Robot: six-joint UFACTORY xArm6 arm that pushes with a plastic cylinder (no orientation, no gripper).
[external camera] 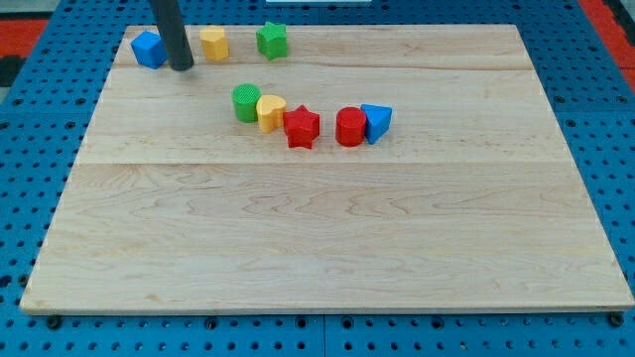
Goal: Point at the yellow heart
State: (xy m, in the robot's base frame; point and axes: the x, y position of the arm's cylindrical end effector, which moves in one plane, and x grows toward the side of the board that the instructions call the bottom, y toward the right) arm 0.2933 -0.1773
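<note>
The yellow heart lies on the wooden board, above the middle, touching a green cylinder on its left and a red star on its right. My tip is at the view's top left, between a blue block and a yellow block. The tip stands well apart from the heart, up and to its left.
A green star sits at the top, right of the yellow block. A red cylinder and a blue triangle touch each other right of the red star. The board rests on a blue pegboard surface.
</note>
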